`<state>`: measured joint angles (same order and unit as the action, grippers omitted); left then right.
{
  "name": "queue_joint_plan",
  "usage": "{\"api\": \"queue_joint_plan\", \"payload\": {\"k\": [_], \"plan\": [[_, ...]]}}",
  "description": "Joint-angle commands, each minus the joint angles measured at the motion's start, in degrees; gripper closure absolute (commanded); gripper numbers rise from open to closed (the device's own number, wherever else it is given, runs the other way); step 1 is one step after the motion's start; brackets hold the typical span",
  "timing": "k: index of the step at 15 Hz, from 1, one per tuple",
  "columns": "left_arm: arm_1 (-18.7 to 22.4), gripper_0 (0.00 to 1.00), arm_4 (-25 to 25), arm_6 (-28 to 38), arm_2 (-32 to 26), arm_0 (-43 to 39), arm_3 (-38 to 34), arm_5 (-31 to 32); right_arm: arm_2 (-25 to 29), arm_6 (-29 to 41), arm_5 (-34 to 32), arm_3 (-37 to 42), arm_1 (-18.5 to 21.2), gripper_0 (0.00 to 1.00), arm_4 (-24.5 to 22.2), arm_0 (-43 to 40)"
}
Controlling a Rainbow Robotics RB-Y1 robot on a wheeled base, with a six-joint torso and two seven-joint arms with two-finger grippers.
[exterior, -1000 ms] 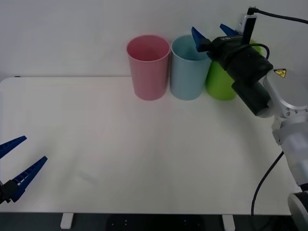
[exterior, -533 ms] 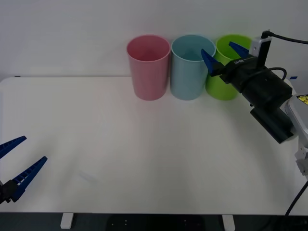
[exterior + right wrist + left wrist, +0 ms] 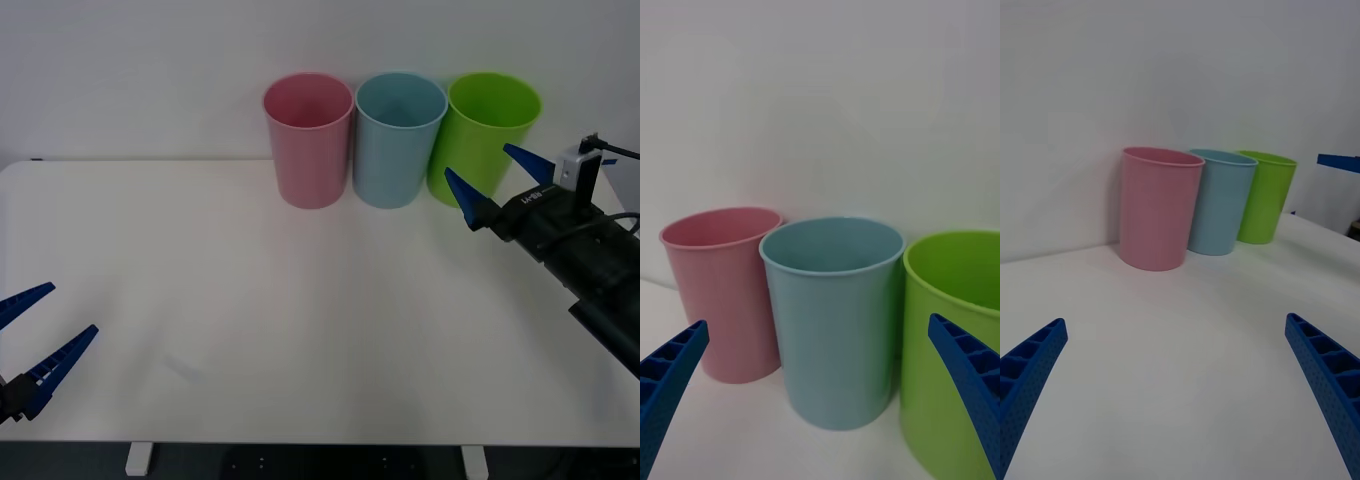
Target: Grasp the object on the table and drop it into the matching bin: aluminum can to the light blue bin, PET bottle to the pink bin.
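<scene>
Three bins stand in a row at the far edge of the white table [image 3: 250, 290]: pink bin [image 3: 308, 138], blue bin [image 3: 400, 137] just beside it, green bin [image 3: 482, 137] on the right. The right gripper [image 3: 494, 178] hangs above the table near the green bin, fingers spread wide, holding nothing. The left gripper [image 3: 38, 335] waits at the table's near left corner, also wide open and empty. I can't tell where the can is.

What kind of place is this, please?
Probably a robot test bench for waste sorting: a plain white table against a bare wall, with the pink bin, light blue bin and a lime green bin in a row.
</scene>
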<state>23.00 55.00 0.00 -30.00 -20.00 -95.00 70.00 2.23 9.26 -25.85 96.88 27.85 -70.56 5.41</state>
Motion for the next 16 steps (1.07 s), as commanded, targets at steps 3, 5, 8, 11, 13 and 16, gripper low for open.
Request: {"api": "queue_joint_plan", "payload": {"k": [3,5,8,11,13,16], "plan": [[0.00,0.00,0.00,0.00,0.00,0.00,0.00,0.00,3.48,-9.88,-5.53,2.43,0.02,0.00,1.66,-7.17],[0.00,0.00,0.00,0.00,0.00,0.00,0.00,0.00,4.36,-13.48,-6.59,4.37,0.02,0.00,2.36,-10.68],[0.00,0.00,0.00,0.00,0.00,0.00,0.00,0.00,6.73,-17.35,-12.56,5.24,0.02,0.00,4.38,-14.81],[0.00,0.00,0.00,0.00,0.00,0.00,0.00,0.00,9.46,-17.79,-19.59,5.42,0.02,0.00,5.96,-18.50],[0.00,0.00,0.00,0.00,0.00,0.00,0.00,0.00,12.01,-18.05,-24.69,6.39,0.02,0.00,7.02,-22.11],[0.00,0.00,0.00,0.00,0.00,0.00,0.00,0.00,14.99,-17.61,-30.40,6.74,0.02,0.00,8.16,-26.06]]}}
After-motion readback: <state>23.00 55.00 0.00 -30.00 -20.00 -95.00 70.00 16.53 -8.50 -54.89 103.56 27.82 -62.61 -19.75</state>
